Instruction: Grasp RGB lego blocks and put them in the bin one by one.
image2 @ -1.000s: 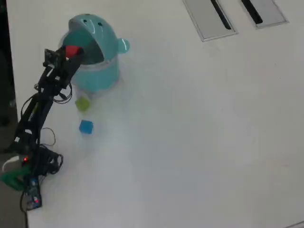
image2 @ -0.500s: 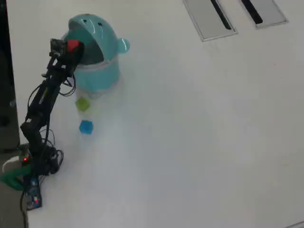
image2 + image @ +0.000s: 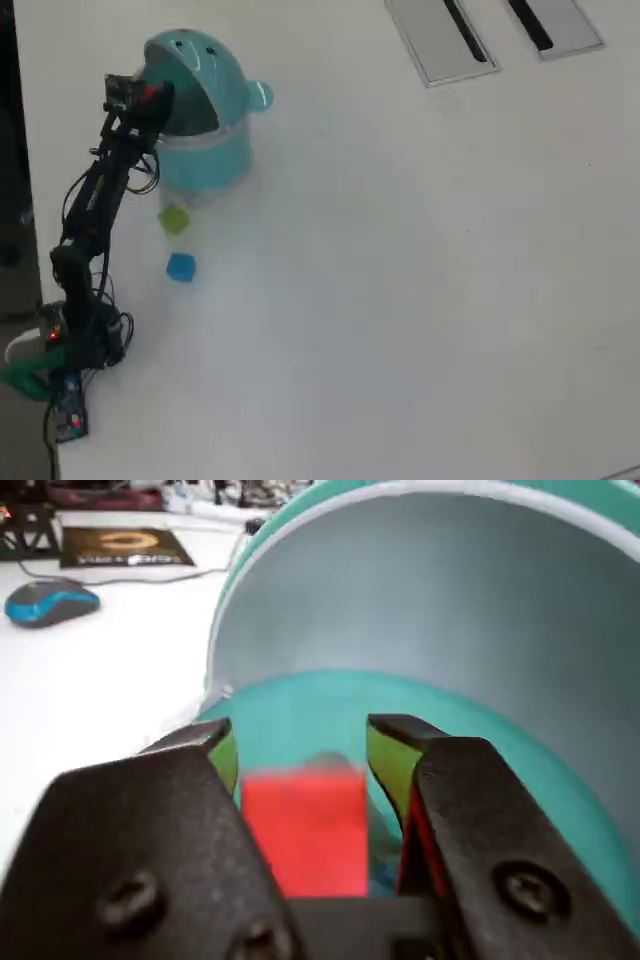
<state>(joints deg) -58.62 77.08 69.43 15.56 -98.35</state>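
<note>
One white table (image 3: 420, 300) fills the overhead view, with two flat grey panels (image 3: 440, 40) with black slots at its far right edge. The bin (image 3: 215, 110), light teal and round with a domed hood bearing two dark dots and a small knob on its right side, stands at the far left of that view. The black arm (image 3: 90, 210) rises from its base at the near left and reaches to the bin's open mouth.

The overhead view alone shows the green block (image 3: 174, 219) lying just near of the bin and the blue block (image 3: 180, 267) a little nearer still, both on the table and apart from the arm. The wrist view alone looks into the bin (image 3: 480, 630), showing its pale inner hood and teal floor, and, beyond it at the far left, a blue and grey mouse (image 3: 50, 602) on the same white table.

In the wrist view the gripper (image 3: 300, 745) has its jaws at a narrow gap, with the red block (image 3: 305, 830) between them; whether the pads still press it I cannot tell, as a slim gap shows on the right side. The block is plain bright red, squarish, blurred, held over the bin's opening. From overhead it is only a small red spot (image 3: 150, 93) at the gripper's tip.
</note>
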